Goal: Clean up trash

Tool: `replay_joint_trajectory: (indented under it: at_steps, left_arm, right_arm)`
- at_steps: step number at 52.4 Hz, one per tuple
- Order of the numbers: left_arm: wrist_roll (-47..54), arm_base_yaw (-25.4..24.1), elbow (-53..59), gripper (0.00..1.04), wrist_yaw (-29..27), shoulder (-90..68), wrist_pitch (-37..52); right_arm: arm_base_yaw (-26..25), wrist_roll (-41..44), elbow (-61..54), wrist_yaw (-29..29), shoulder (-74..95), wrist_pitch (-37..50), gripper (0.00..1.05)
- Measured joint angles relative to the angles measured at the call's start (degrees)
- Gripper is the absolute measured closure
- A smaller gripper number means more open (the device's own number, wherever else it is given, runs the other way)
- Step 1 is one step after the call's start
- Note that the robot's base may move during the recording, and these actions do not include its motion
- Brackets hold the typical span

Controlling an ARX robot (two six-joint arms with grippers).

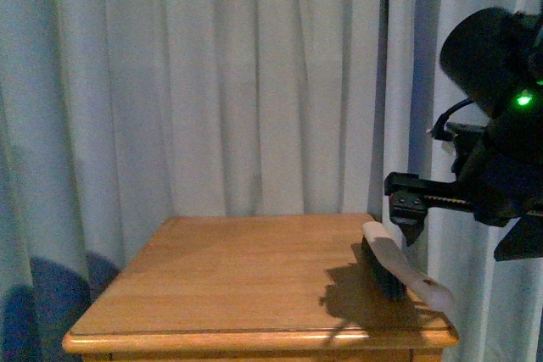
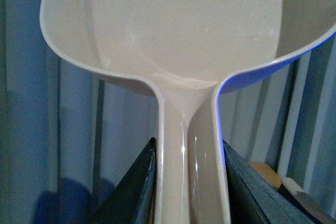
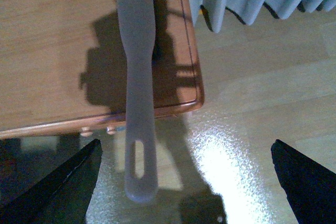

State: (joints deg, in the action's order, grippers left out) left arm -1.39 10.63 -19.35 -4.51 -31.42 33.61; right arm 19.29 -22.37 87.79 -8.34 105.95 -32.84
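Crumpled white tissue trash is not showing in any view. On the tan wooden table (image 1: 237,277) I am seeing only a pale long-handled plastic brush (image 1: 407,273), lying at its 4 o'clock edge. My left gripper (image 2: 189,182) is clamping the stem of a white plastic dustpan (image 2: 184,24). My right gripper (image 3: 185,142) is hovering over the brush with its jaws spread wide. I am judging it best to centre over the overhanging handle and descend squarely before closing.
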Motion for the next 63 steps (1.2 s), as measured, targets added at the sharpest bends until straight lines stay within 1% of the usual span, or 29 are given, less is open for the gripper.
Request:
replay_joint_trajectory:
  at_steps: [13, 33, 50, 58, 59, 63]
  left_arm:
    - [0.0, 0.0, 0.0, 0.76, 0.02, 0.0, 0.0]
    - [0.0, 0.0, 0.0, 0.76, 0.0, 0.0, 0.0]
    - [0.0, 0.0, 0.0, 0.76, 0.0, 0.0, 0.0]
    - [0.0, 0.0, 0.0, 0.76, 0.02, 0.0, 0.0]
    - [0.0, 0.0, 0.0, 0.76, 0.0, 0.0, 0.0]
    - [0.0, 0.0, 0.0, 0.76, 0.02, 0.0, 0.0]
  right_arm:
    - [0.59, -4.81, 9.01, 0.02, 9.94, -3.23, 0.07]
    - [1.4, -6.1, 12.57, 0.07, 15.34, -4.72, 0.08]
    - [1.55, -6.23, 13.25, 0.09, 16.7, -5.05, 0.51]
    - [1.6, -6.14, 13.25, 0.46, 16.92, -4.42, 0.82]
    - [1.6, -6.25, 13.18, -0.02, 16.92, -4.24, 0.84]
    - [1.49, -5.97, 13.05, 0.2, 16.9, -3.52, 0.84]
